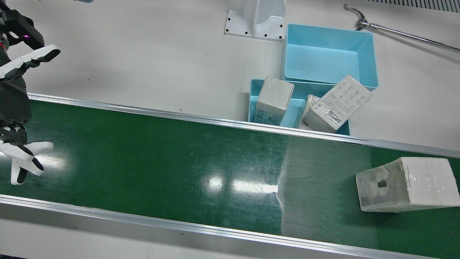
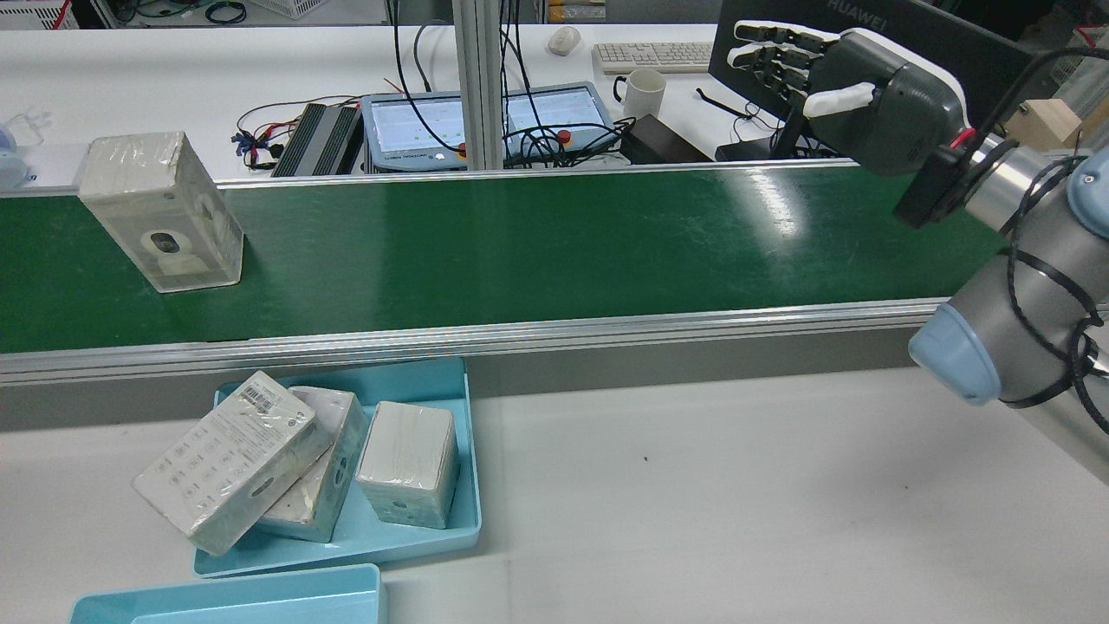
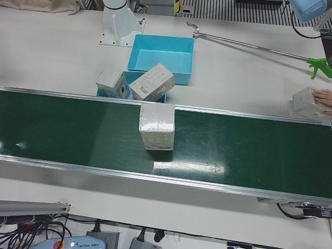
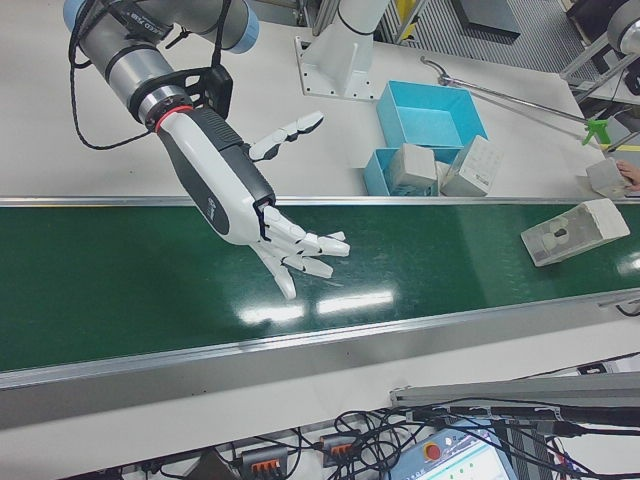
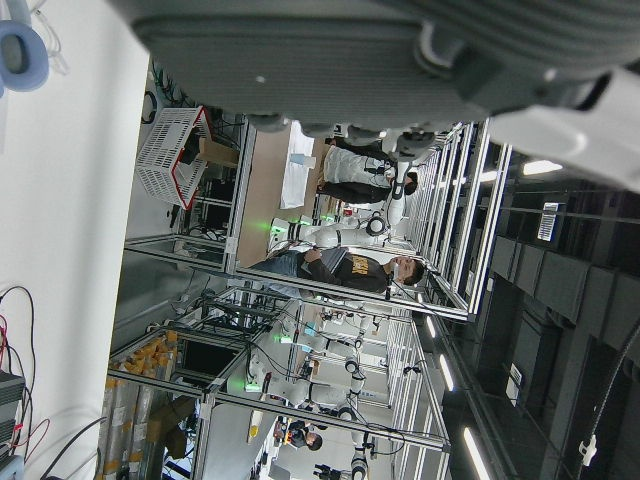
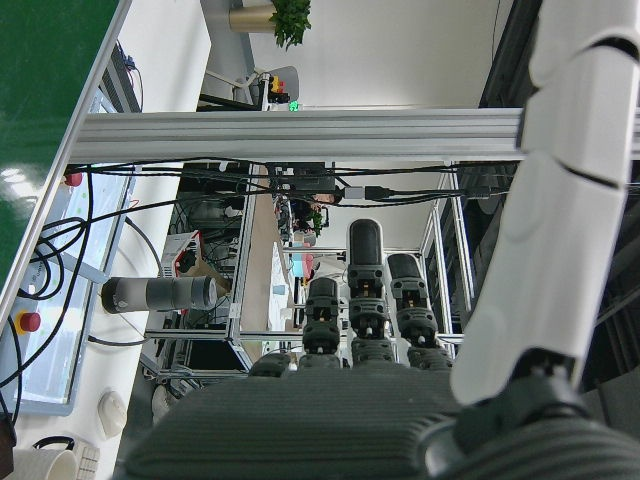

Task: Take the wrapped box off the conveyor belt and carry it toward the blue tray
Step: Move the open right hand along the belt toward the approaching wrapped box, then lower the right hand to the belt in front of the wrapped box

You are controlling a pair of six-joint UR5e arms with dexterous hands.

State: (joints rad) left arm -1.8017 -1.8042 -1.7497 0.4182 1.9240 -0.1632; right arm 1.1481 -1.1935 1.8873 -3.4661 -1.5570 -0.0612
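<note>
A plastic-wrapped white box (image 1: pixel 408 183) lies on the green conveyor belt (image 1: pixel 179 162) at its far end; it also shows in the rear view (image 2: pixel 160 212), the left-front view (image 3: pixel 156 126) and the right-front view (image 4: pixel 573 232). The shallow blue tray (image 1: pixel 294 108) beside the belt holds three wrapped boxes (image 2: pixel 403 468). My right hand (image 4: pixel 260 215) is open with fingers spread, hovering over the opposite end of the belt (image 2: pixel 832 78), far from the box. Only the edge of my left hand (image 5: pixel 400 40) shows, in its own view, which faces away from the table.
A deep blue bin (image 1: pixel 329 54) stands behind the tray. A long metal reach tool (image 1: pixel 395 32) lies on the table beyond it. An arm pedestal (image 1: pixel 257 21) stands at the back. A person's hand holds another box (image 3: pixel 311 101) at the belt's end.
</note>
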